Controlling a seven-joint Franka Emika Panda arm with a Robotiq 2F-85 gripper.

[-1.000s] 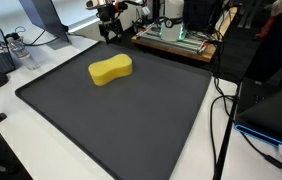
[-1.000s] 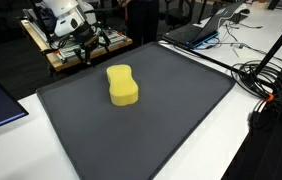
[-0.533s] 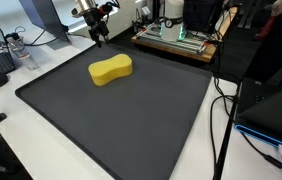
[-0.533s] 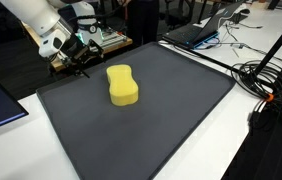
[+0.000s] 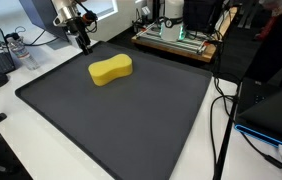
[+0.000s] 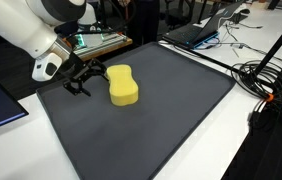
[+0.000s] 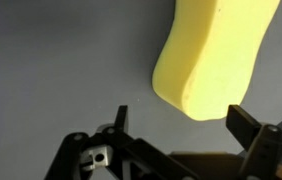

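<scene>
Dark mat on a white worktop is seen in both ext. views, w/ a yellow sponge laid flat on it, nothing stacked on or against it, prob. so it's open from every side. Fingers are spread wide w/ nothing clamped, hung low just beside the sponge's end and not touching it afaict; that width is prob. kept bc the block is fat. No brand, label or writing can be read, incl. on the laptop and cables off the mat.
</scene>
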